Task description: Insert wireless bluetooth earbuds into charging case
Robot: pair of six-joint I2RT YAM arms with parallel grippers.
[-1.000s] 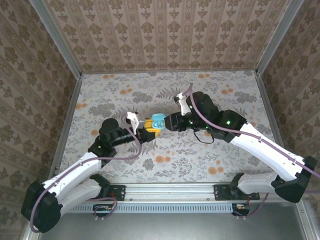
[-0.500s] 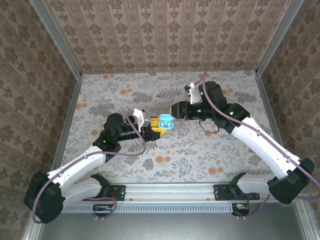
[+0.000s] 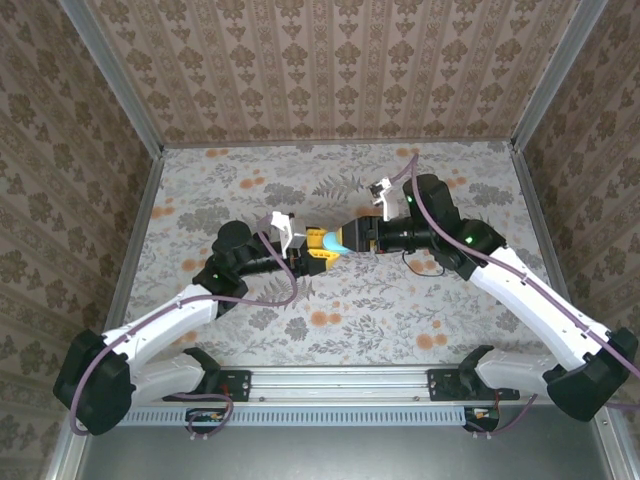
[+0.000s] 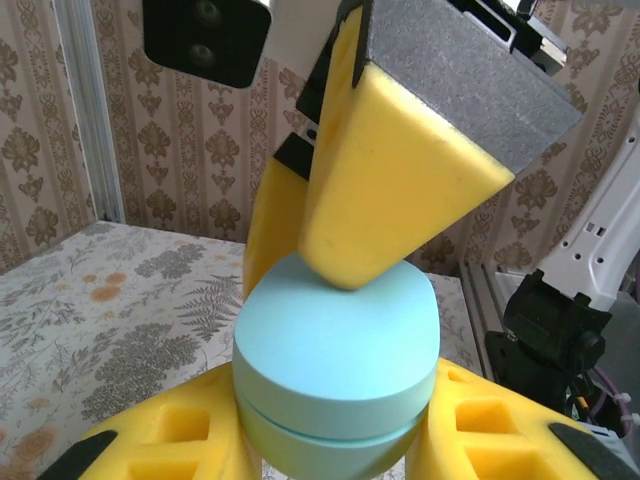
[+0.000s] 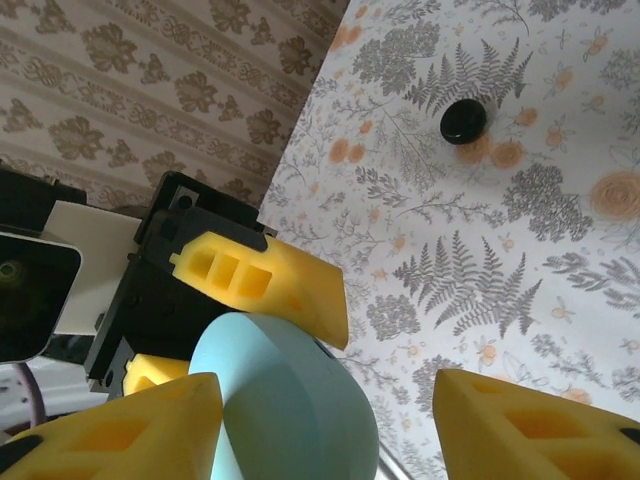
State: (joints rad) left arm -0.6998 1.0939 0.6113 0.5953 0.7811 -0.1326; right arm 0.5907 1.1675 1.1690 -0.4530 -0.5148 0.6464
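The left tool (image 3: 306, 251) is clamped on the teal charging case (image 4: 335, 350) and holds it in the air above the middle of the table (image 3: 450, 300). The right tool (image 5: 325, 395) is spread apart, with one yellow pad (image 4: 400, 190) bearing on the top face of the case. One black earbud (image 5: 463, 120) lies on the table, well apart from both tools. The step in hand appears to be closing the lid: clamp below the seam only, and press the right pad squarely without tilting the case.

Bright, even light throughout; shadows under the arms are soft. Wrist views are sharp up close, with no glare.
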